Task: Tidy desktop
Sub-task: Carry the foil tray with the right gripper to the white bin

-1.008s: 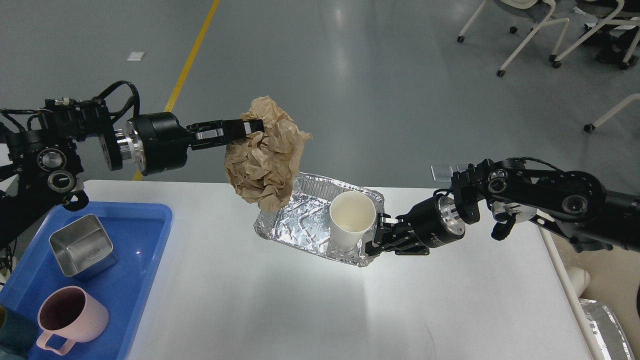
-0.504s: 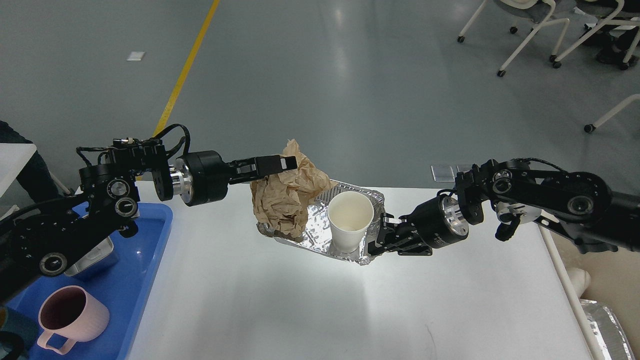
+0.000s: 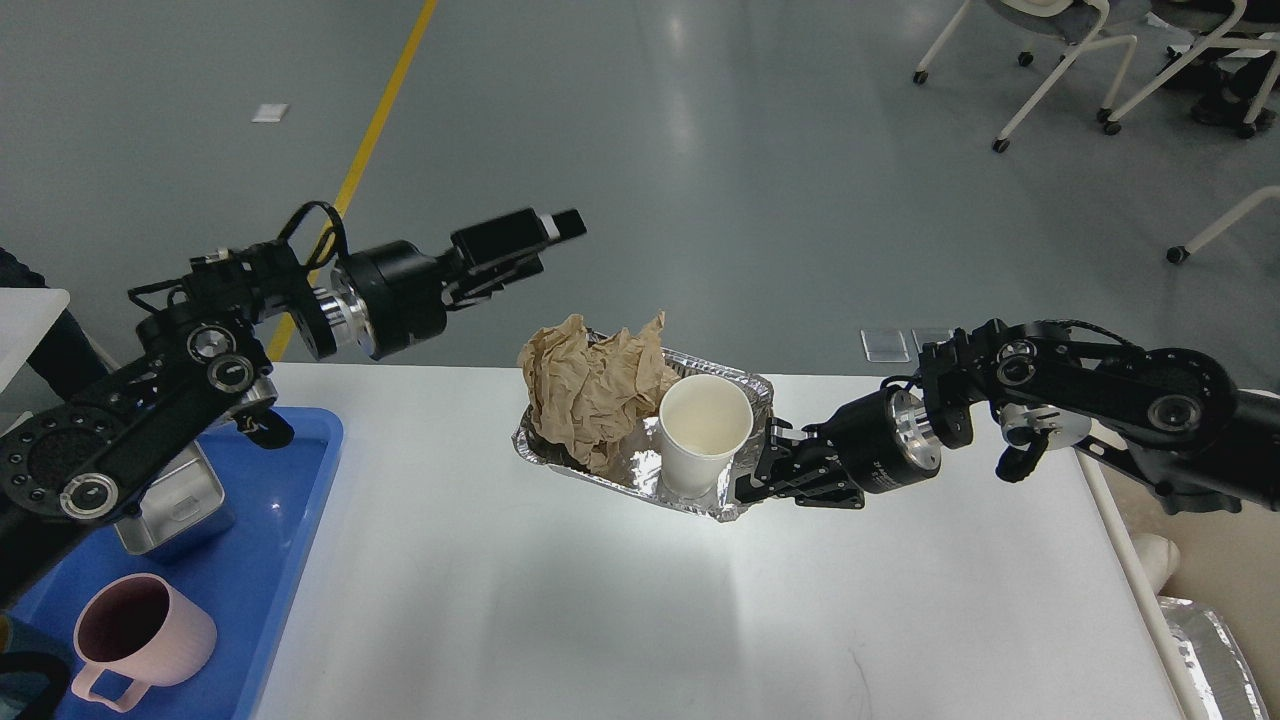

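The white desktop (image 3: 600, 620) fills the lower view. Held in the air above it is a foil tray (image 3: 745, 385) holding a crumpled brown paper (image 3: 590, 390) on its left side and a white paper cup (image 3: 703, 430), upright, on its right side. My left gripper (image 3: 535, 245) is open and empty, raised above and to the left of the paper. My right gripper (image 3: 748, 482) is shut on the foil tray's right front rim, well above the desktop, right beside the cup.
A blue plastic tray (image 3: 280, 560) at the left edge holds a steel square container (image 3: 170, 510) and a pink mug (image 3: 140, 635). More foil (image 3: 1210, 650) shows below the desktop's right edge. Chairs (image 3: 1060, 60) stand on the floor at the far right.
My left gripper lowered the brown paper into the foil tray, let it go, and rose up and left, empty. The right gripper stayed at the tray's rim.
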